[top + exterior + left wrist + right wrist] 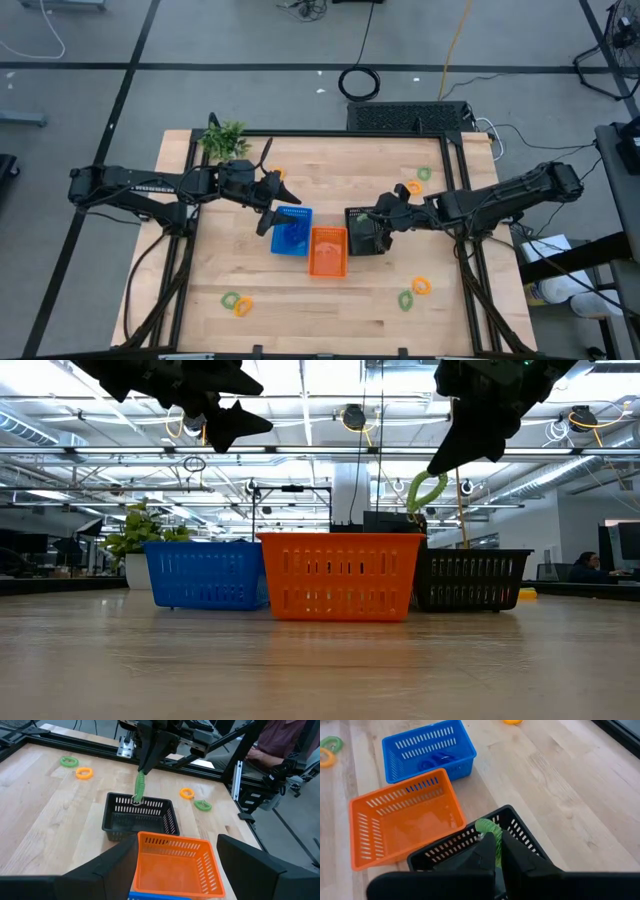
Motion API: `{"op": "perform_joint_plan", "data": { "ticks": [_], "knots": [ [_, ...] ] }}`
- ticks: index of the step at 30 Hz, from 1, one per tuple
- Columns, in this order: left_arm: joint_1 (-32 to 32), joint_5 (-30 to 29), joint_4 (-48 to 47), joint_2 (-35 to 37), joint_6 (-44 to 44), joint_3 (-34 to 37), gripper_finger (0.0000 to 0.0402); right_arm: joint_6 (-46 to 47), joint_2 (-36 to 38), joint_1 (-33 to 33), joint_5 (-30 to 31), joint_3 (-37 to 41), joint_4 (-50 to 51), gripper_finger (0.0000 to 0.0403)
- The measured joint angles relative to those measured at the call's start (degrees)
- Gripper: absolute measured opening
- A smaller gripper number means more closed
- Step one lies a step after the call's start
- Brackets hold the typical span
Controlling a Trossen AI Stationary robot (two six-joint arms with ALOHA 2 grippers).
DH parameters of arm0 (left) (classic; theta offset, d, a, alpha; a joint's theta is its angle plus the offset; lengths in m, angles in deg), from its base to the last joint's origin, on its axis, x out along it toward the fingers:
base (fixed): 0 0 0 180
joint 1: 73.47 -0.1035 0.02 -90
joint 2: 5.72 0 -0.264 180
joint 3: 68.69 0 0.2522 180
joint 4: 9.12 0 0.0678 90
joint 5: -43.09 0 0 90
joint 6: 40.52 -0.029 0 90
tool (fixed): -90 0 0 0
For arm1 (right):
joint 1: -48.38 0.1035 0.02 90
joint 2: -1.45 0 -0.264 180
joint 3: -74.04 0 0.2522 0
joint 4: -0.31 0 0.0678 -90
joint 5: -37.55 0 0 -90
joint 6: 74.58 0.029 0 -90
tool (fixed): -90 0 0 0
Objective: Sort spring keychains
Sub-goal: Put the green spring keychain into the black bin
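- The left claw (268, 205) hangs open and empty above the table (370, 310), just beside the blue basket (292, 230) — likely parked there after or before a blue drop; blue coils (436, 759) already lie inside that basket.
- The orange basket (327, 250) sits in the middle, touching the blue one; it looks empty in the wrist views.
- The right claw (380, 214) is closed on a green spring keychain (425, 490), holding it over the black basket (367, 232) — the position suggests green ones go there, and release is the step in hand.
- The held keychain is a pale green coiled loop, dangling stretched from the pinch, its lower end at the basket's rim.
- Other keychains wait on the table: a green and orange pair (237, 302) near the front left, another pair (418, 181) behind the right arm, and a third pair (414, 291) front right.
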Motion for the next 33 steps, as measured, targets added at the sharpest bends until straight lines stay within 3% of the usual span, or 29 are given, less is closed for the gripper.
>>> {"op": "perform_joint_plan", "data": {
  "ticks": [33],
  "knots": [
    [0.0, 0.0, 0.0, 0.0, 0.0, 0.0, 0.0274, 4.1, -0.6, 0.0, -0.3, 1.4, 1.7, 0.0]
  ]
}}
